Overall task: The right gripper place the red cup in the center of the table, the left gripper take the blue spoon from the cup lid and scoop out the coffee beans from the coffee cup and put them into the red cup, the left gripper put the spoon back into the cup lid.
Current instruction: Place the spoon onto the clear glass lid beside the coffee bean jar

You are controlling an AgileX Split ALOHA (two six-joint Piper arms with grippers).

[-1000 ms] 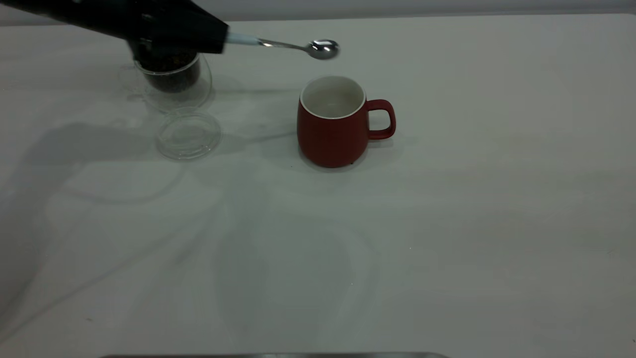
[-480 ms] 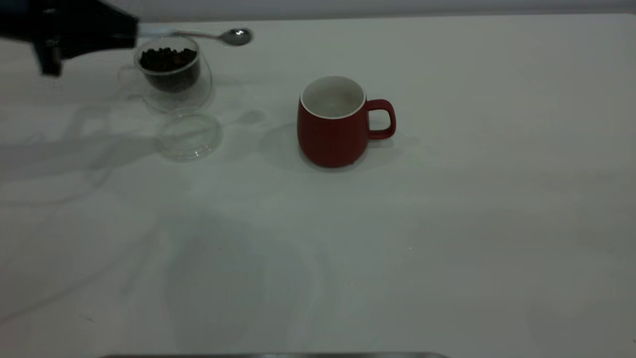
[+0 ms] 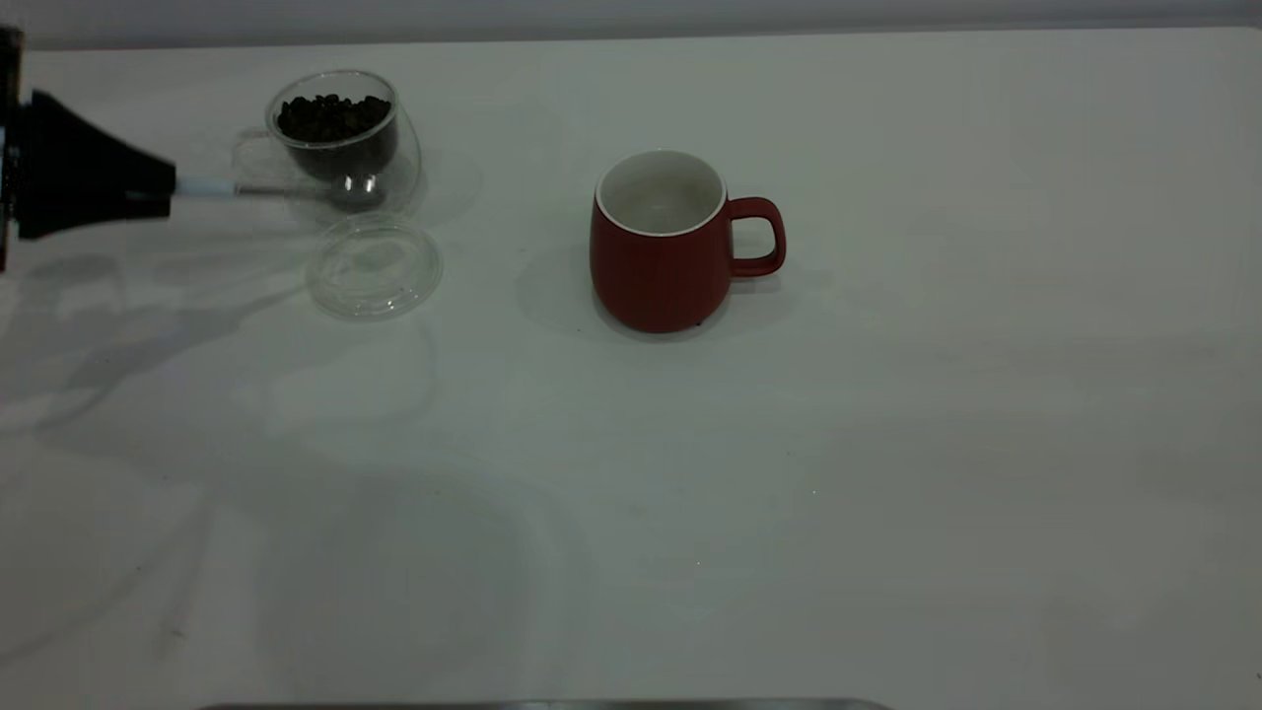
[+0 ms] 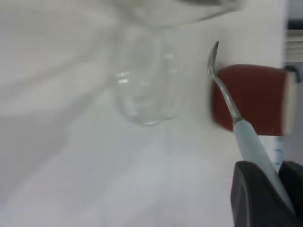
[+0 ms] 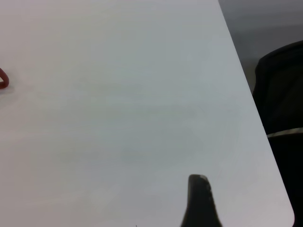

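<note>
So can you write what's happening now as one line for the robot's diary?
left gripper: holds blue spoon, low beside coffee cup | red cup: centre of table, no beans visible | cup lid: empty

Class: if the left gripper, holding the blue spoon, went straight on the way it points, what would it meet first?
Probably the coffee cup: the blue spoon in the left gripper already overlaps its lower wall, though depth is unclear.

You'll find no readable text, label, brand, number or sign on anything in these views.
</note>
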